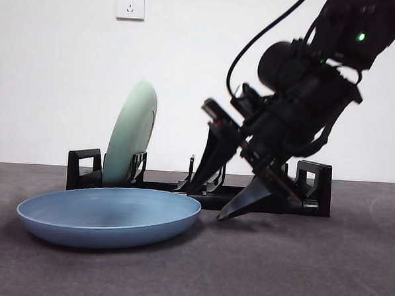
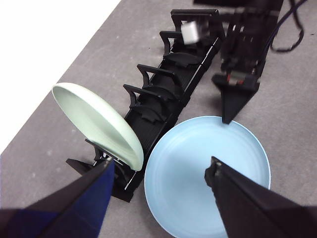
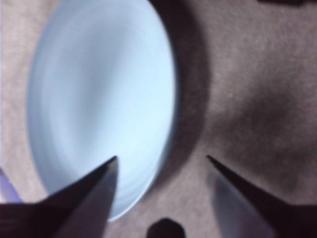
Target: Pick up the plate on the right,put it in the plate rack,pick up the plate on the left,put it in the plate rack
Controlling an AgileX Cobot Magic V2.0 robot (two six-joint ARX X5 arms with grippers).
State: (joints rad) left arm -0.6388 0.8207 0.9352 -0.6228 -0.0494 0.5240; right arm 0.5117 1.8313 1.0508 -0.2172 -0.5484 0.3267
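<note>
The right gripper (image 1: pixel 211 203) is low over the table (image 1: pixel 297 272), tilted, with its jaws spread wide and nothing between them; one tip reaches over the blue plate's (image 1: pixel 108 216) rim and the other stands outside it, near the mat. Whether either tip touches the plate or the table cannot be told: the right wrist view is blurred, and in the front view the lower tip is in plain sight but too close to the mat to tell. The arm's dark bulk hides the middle and right stretch of the rack (image 1: pixel 84 170), so only its looped ends and a few prongs show there. The blue plate lies flat on the table just in front of the rack, at its left half. The green plate (image 1: pixel 132 139) stands on edge in a slot near the rack's left end, leaning a little; its lower edge is hidden behind the blue plate and the prongs. The left gripper (image 2: pixel 161 176) hangs high above the blue plate with jaws apart and empty, and in the front view shows only as a dark tip at the top edge.
</note>
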